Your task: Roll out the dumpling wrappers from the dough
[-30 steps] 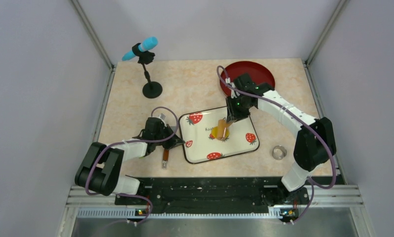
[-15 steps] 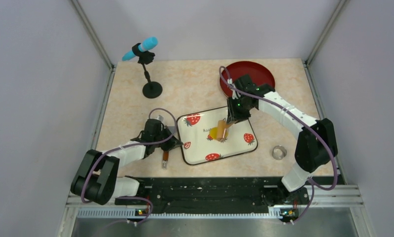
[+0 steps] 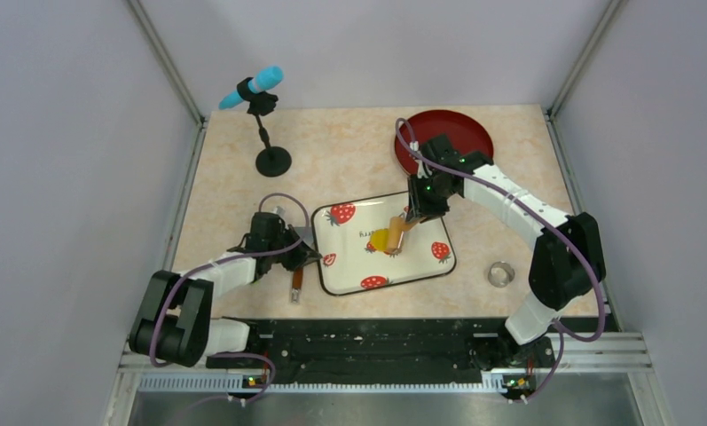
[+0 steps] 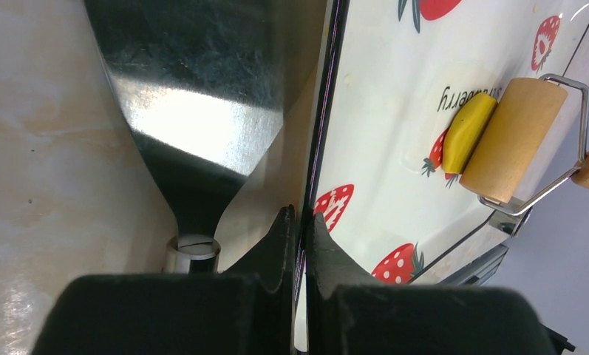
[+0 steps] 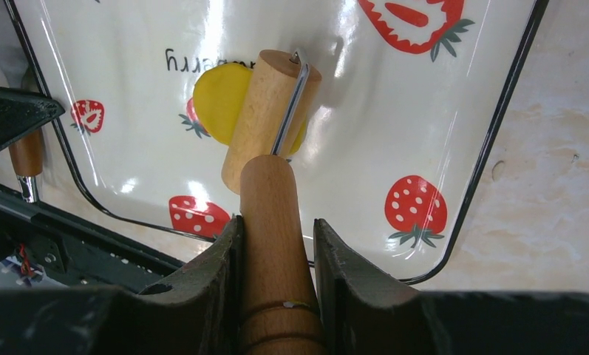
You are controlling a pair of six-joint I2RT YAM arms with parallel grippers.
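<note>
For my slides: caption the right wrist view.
Right end effector grips a wooden roller pressing yellow dough on the strawberry tray.

Overhead view from behind; both close wrist views on the tray [image 3: 349,250].

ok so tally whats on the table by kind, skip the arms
dishes: 2 (strawberry tray, red plate)
tools: 3 (wooden roller, metal spatula, metal ring)
yellow dough: 1
microphone on a stand: 1
total: 7
</note>
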